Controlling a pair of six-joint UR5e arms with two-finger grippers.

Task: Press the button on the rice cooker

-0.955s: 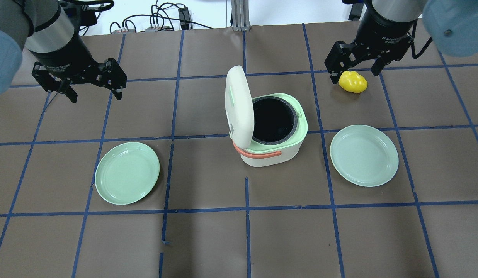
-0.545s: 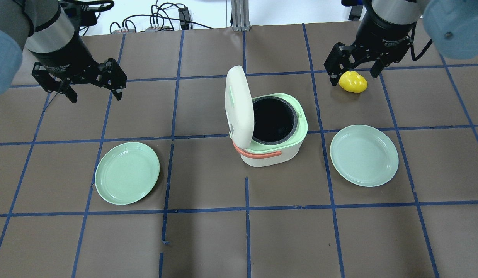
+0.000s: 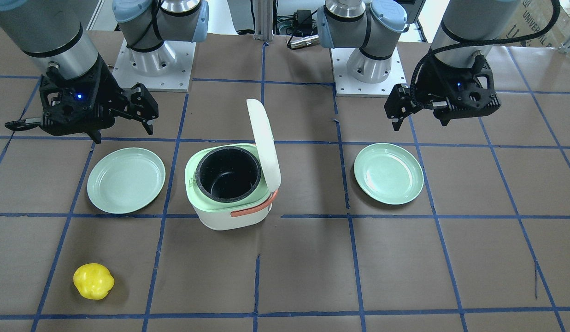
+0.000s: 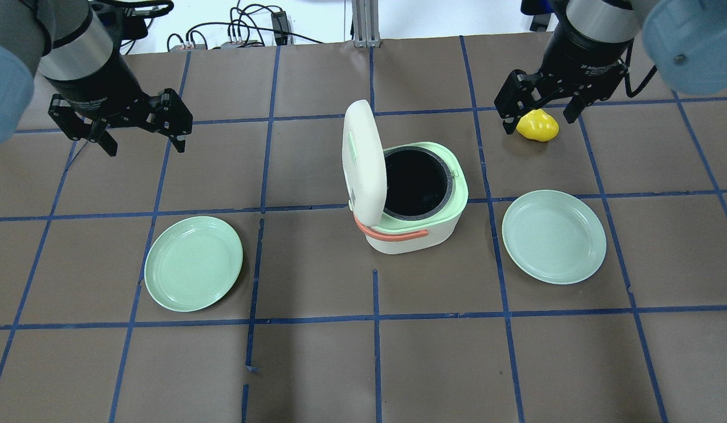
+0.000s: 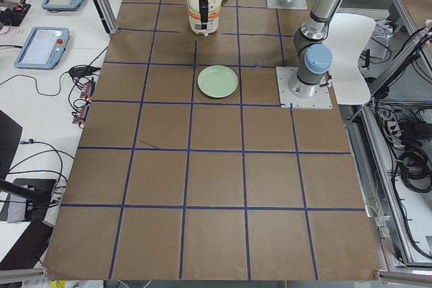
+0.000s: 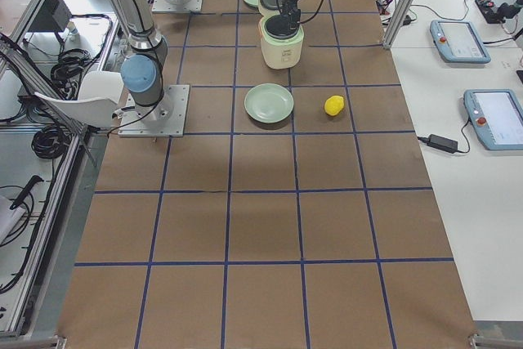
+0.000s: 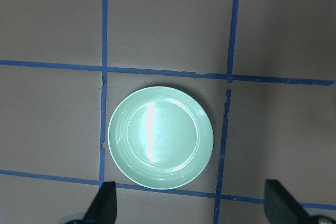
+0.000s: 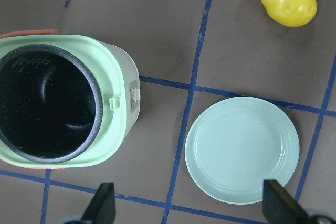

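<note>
Standing open, the rice cooker point(image 4: 419, 226) shows its button point(image 8: 135, 96) on the side toward my right hand point(image 4: 539, 122), spread and well off the cooker. A sideways press may shove the cooker or miss.

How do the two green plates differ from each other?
The left plate looks a fuller green, while the right plate is paler. The right plate lies closer to the rice cooker than the left plate does. Both are round, empty and lying flat.
</note>
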